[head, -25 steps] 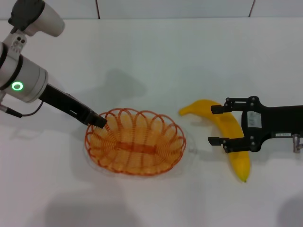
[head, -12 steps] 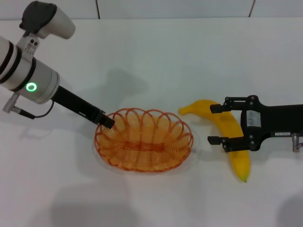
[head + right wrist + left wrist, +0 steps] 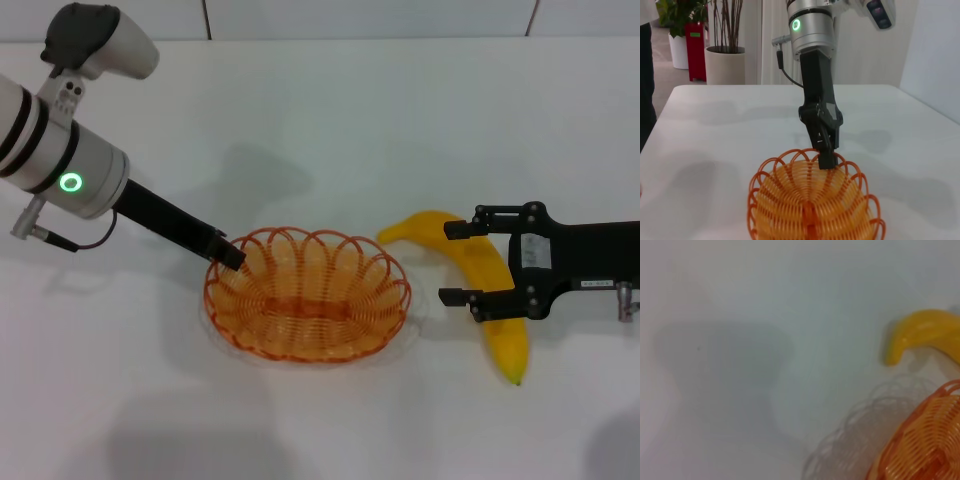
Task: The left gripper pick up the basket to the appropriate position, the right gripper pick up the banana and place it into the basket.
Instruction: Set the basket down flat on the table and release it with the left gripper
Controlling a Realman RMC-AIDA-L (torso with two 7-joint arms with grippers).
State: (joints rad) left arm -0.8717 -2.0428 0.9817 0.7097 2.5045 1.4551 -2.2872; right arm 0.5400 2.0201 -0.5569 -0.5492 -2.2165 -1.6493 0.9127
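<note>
1. Head view: the basket [image 3: 307, 306] sits on the white table [image 3: 330, 120], just below centre.
2. At the basket's 10 o'clock, the left gripper [image 3: 230, 253] is clamped on the looped rim; the right wrist view shows its fingers [image 3: 826, 150] pinched together there.
3. At the basket's 3 o'clock, near but apart, lies the banana [image 3: 478, 275].
4. The right gripper [image 3: 455, 263] hangs over the banana's middle, jaws spread wide on either side, gripping nothing.
</note>
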